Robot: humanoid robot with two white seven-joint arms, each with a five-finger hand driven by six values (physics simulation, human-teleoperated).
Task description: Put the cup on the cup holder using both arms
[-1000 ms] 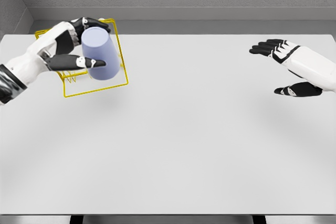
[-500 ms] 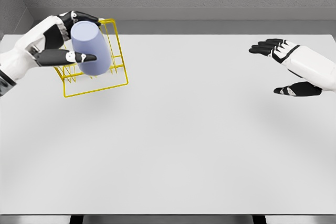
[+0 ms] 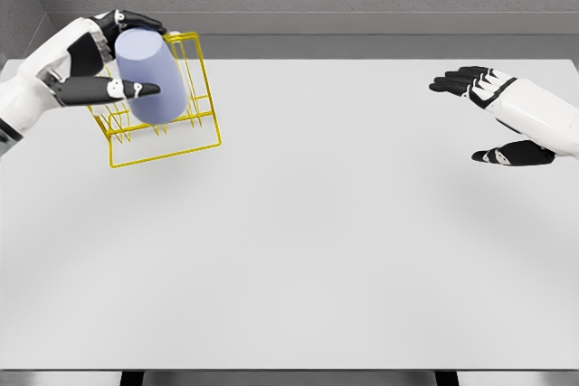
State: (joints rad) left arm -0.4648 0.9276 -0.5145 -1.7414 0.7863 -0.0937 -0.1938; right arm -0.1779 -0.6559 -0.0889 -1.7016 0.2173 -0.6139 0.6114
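A pale lavender cup (image 3: 149, 74) is held upside down and slightly tilted over the yellow wire cup holder (image 3: 194, 137) at the table's far left. My left hand (image 3: 122, 56) is shut on the cup, with the thumb across its front and the fingers over its top. The cup hides the middle of the rack, so I cannot tell if it touches the wires. My right hand (image 3: 484, 119) hovers open over the table's far right, holding nothing.
The white table (image 3: 317, 241) spreads out in front of the rack. A grey wall runs along the back edge, just behind the holder.
The left hand has carried the cup up and to the left, further back over the wire holder. The right hand has not moved.
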